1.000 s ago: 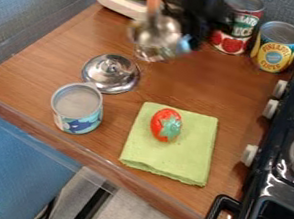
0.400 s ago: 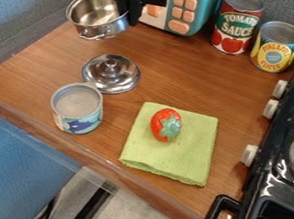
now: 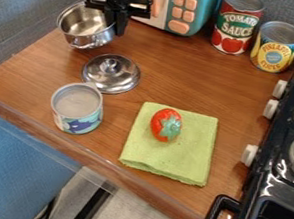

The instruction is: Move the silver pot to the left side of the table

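1. My gripper [image 3: 115,26] is narrow at the right-hand rim of the silver pot [image 3: 89,40], and I take it to be holding the thin wall between its fingers
2. The pot is at the far left of the wooden table [image 3: 36,75], open side up, beyond the silver lid [image 3: 111,73] and close to the grey wall panel [image 3: 20,10]; whether its base touches the wood I cannot tell
3. I judge the carrying nearly done, with lowering and letting go the work in hand
4. The pot looks like thin, polished metal: stiff, probably light, unlikely to break, but slick enough to swivel in my grip
5. The rim is a sound place to hold, one finger inside and one outside; the small handle [image 3: 83,46] at the front looks a poorer grip
6. Held at one side, the weight may tip the far side down, so I want the base flat before I open
7. The table's left edge is near, and a base set partly over it could tilt; I should also keep clear of the lid and the open can [image 3: 77,123]
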Robot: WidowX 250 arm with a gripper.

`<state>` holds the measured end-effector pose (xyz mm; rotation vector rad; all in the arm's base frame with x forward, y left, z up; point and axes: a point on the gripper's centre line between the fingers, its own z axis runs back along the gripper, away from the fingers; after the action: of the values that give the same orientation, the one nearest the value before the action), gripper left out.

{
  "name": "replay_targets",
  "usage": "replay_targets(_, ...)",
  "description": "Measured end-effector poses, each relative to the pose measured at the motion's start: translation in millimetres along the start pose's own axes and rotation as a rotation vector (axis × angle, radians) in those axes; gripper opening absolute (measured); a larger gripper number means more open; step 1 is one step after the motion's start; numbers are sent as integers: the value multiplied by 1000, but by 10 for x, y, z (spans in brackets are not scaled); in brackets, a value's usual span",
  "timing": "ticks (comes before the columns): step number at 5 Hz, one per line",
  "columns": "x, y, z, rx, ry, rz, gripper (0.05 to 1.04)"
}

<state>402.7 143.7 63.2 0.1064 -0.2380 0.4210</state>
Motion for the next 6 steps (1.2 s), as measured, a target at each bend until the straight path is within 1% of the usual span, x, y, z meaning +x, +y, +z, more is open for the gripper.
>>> replay_targets(1, 51, 30, -183, 25, 19, 2, 77)
replay_targets(2, 126, 115, -220, 38, 18, 1, 77)
replay_targets(3, 103, 186, -212, 55, 41, 7, 107)
replay_targets(4, 69, 203, -171, 57, 81, -8, 283)
replay_targets(5, 77, 229, -135, -1, 96, -35, 565)
replay_targets(6, 136, 295, 101, -55, 55, -73, 867)
